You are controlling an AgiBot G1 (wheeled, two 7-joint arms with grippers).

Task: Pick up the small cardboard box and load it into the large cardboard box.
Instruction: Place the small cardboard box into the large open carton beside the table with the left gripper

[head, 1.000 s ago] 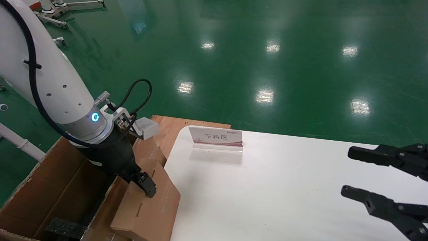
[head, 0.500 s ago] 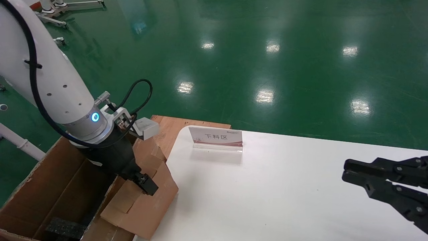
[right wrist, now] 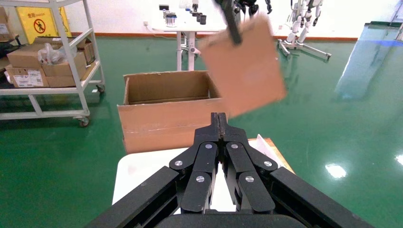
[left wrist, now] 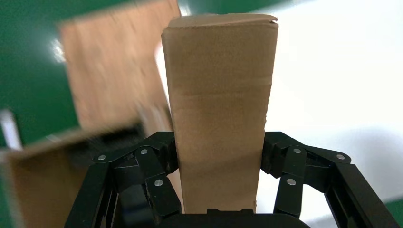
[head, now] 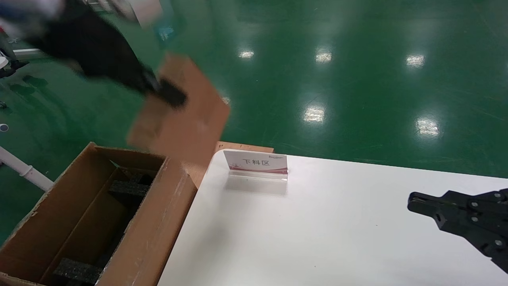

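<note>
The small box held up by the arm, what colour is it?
Plain light tan small cardboard box, clearest in the left wrist view.

Light: bright, even, from overhead lamps.
Glare: white lamp spots mirrored on the glossy green floor [head: 357, 79]; the white surface [head: 317, 230] is nearly blown out in the left wrist view.
Blur: left gripper [head: 166, 92] and small cardboard box [head: 186, 119] are motion-smeared.
Shadows: soft, faint beneath the sign [head: 256, 163].
</note>
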